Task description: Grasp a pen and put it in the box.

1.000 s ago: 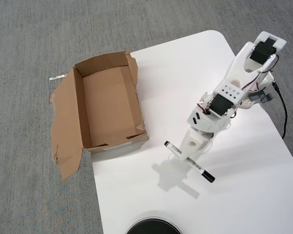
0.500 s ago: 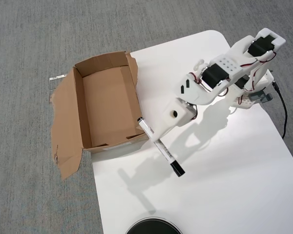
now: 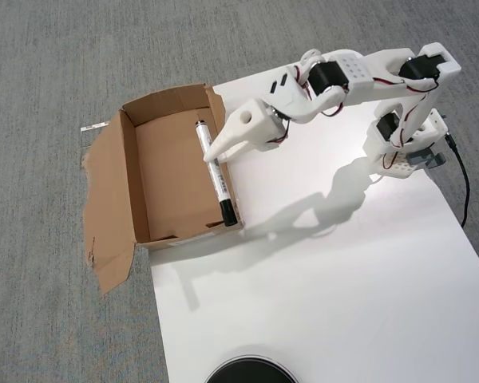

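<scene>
1. Hanging just inside the right wall of the shallow brown cardboard box (image 3: 172,171), the slim white marker pen with a black cap (image 3: 215,172) could drop into the box if let go here.
2. The white two-finger gripper (image 3: 212,156) appears clamped on the pen's upper barrel, its fingers nearly together.

Pen (image 3: 215,174) in jaws over box (image 3: 112,171)
</scene>
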